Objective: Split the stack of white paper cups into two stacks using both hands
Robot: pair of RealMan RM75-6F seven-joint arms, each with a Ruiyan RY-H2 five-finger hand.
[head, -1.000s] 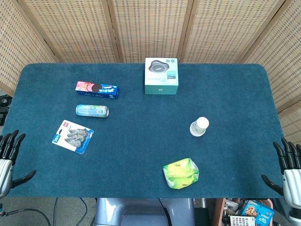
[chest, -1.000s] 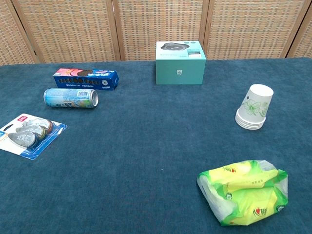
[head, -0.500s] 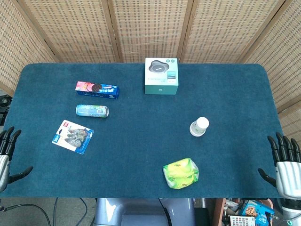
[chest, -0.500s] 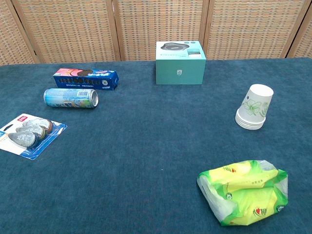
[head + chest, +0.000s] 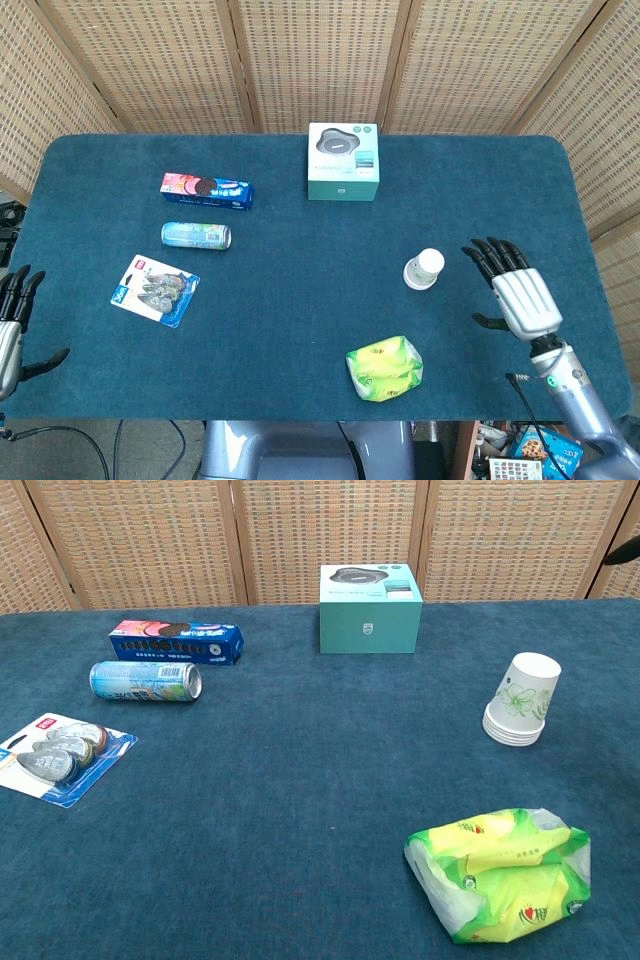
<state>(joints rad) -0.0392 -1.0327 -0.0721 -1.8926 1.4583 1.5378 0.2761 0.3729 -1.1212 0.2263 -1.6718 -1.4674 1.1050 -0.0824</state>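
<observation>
While both empty, splayed: right hand [image 5: 520,295] beside tapered paper cup stack [image 5: 424,268]; left hand [image 5: 12,325].

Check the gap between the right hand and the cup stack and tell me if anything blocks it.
Nothing visible blocks it. In the head view only bare blue table lies between the open right hand and the cup stack; the green packet sits nearer the front edge, off that line.

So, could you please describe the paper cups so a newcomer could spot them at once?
Start from the teal box at the table's far edge, then look nearer and to the right. The cups are a short upside-down stack beside the right hand, above the yellow-green bag. They alone are white with a green flower print.
</observation>
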